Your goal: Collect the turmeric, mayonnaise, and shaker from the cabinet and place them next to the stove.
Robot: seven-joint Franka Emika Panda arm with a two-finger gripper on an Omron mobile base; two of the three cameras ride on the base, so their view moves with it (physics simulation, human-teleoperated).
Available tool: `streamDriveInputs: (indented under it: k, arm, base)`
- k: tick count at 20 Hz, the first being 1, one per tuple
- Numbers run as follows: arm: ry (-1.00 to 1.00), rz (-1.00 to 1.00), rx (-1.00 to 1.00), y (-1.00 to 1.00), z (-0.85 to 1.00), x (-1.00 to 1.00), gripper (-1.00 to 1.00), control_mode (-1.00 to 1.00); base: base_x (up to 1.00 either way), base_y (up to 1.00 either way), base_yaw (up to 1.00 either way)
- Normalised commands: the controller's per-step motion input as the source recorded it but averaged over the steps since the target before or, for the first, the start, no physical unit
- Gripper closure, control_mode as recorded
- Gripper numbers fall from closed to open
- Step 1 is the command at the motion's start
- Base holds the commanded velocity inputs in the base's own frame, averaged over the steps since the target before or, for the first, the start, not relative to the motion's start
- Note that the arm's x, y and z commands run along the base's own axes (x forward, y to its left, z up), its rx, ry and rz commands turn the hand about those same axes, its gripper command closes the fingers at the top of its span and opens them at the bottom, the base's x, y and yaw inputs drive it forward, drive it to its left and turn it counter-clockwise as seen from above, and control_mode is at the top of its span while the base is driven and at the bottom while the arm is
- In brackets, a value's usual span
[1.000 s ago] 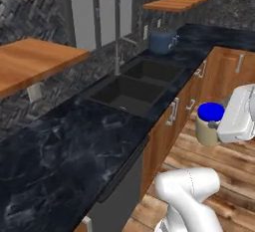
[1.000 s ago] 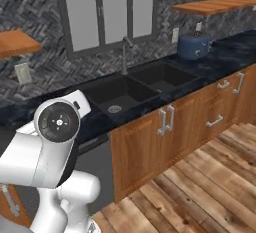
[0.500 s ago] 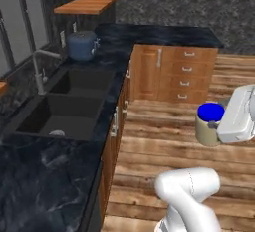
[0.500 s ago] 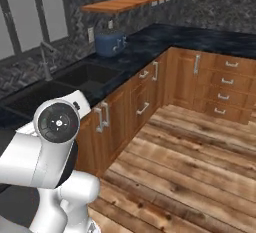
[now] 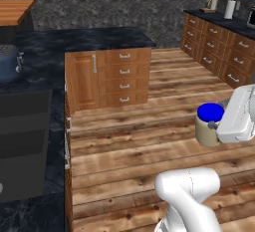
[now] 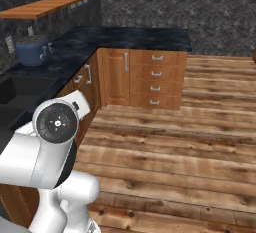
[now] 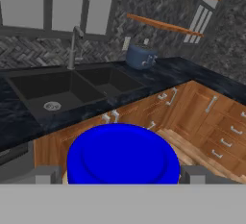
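Note:
The mayonnaise [image 5: 210,112], a cream jar with a bright blue lid, hangs in the air over the wooden floor at the right of the left base view. My gripper [image 5: 213,125] is shut on it from the right side. In the hand view the mayonnaise lid [image 7: 122,151] sits between the two fingers [image 7: 48,175] of my gripper [image 7: 121,176]. An open orange-brown shelf board hangs on the wall above the counter, and cabinets also appear far off. The turmeric, the shaker and the stove are out of view.
A dark counter [image 6: 130,34] runs round a corner over wooden drawers [image 5: 124,76]. A blue-grey appliance [image 6: 32,49] stands on it beside a black double sink [image 7: 72,88] with a faucet [image 7: 74,45]. More cupboards [image 5: 224,52] line the far right. Wooden floor [image 5: 149,141] lies open.
The base has turned, so both base views swept along the counter from the sink to the corner and the floor. The jar stays in my gripper, in the same spot relative to the arm.

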Motion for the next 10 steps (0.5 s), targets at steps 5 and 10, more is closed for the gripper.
streamDriveInputs:
  k: [5, 10]
  arm:
    - [0.00, 0.00, 0.00, 0.00, 0.00, 0.00, 1.00, 1.00]
    - [0.00, 0.00, 0.00, 0.00, 0.00, 0.00, 1.00, 1.00]
  base:
    - [0.62, -0.27, -0.54]
    - [0.67, -0.17, -0.54]
